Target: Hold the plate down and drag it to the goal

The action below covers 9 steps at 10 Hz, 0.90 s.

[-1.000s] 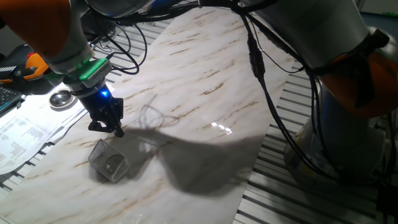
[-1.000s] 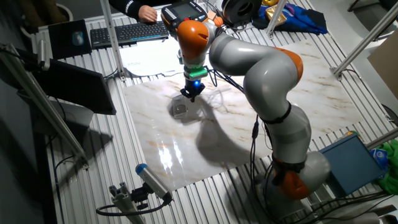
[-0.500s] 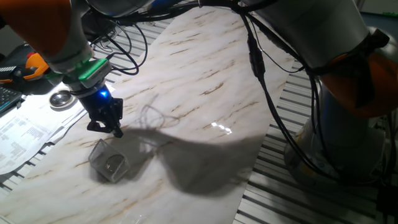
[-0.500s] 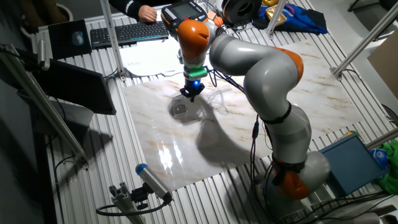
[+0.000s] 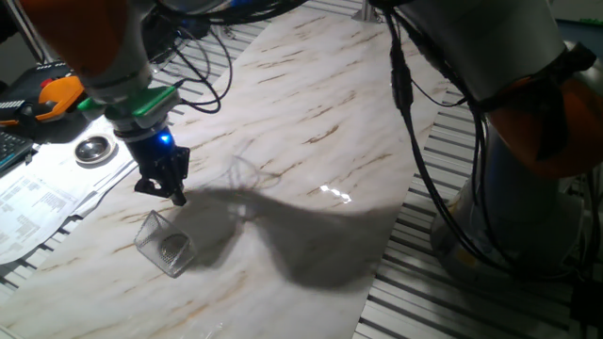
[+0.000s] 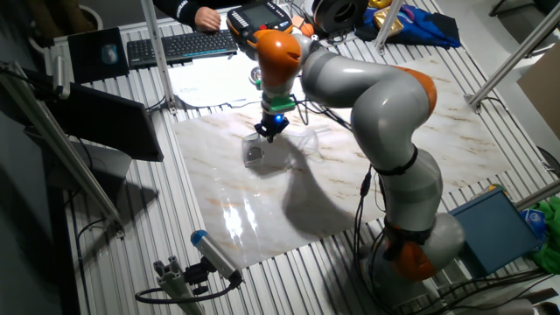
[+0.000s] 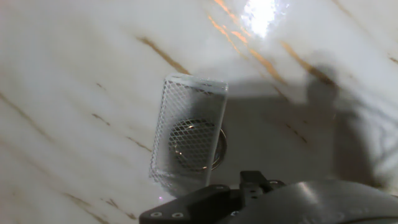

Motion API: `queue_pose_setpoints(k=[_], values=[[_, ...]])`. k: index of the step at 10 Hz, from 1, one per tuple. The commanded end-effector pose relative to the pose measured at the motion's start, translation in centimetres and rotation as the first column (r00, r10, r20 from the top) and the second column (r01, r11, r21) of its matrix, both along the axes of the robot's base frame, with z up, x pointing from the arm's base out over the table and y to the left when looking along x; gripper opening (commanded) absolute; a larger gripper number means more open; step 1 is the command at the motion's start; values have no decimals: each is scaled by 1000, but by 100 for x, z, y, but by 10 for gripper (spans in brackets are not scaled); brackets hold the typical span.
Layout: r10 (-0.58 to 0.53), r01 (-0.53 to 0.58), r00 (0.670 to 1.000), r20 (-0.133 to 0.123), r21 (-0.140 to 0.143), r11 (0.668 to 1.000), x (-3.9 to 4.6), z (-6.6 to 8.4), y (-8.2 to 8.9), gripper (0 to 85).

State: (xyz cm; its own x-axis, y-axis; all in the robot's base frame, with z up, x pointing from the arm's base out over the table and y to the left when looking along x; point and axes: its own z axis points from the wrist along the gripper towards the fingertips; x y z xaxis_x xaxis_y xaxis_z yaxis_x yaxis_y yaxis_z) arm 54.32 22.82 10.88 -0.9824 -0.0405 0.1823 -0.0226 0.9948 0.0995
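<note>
The little metal plate already sat inside the wire mesh box, with the gripper hovering just above, holding nothing; it was fully shut. Looked light, stiff and slippery on the marble table, so I'd press straight down on its flat centre.

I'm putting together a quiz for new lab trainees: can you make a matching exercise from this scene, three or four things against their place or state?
Things:
1. plate
2. goal
3. gripper
4. larger round dish

Descriptions:
A. beside the marble board, on the papers
B. seen through the mesh, inside the box
C. above and just clear of the mesh box
D. wire mesh box resting on the marble

Pairs: 1-B, 2-D, 3-C, 4-A
</note>
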Motion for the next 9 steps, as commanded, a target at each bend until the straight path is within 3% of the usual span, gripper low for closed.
queue_pose_setpoints(k=[1, 3, 5, 9], values=[[0, 0, 1000, 4, -2, 1000, -8, 5, 4, 0], [-5, 6, 999, 36, -7, 1000, -29, 28, -15, 0], [-23, 23, 999, 29, 5, 1000, -29, 20, -16, 0], [-36, 36, 999, 37, 4, 999, -72, 52, -73, 0]])
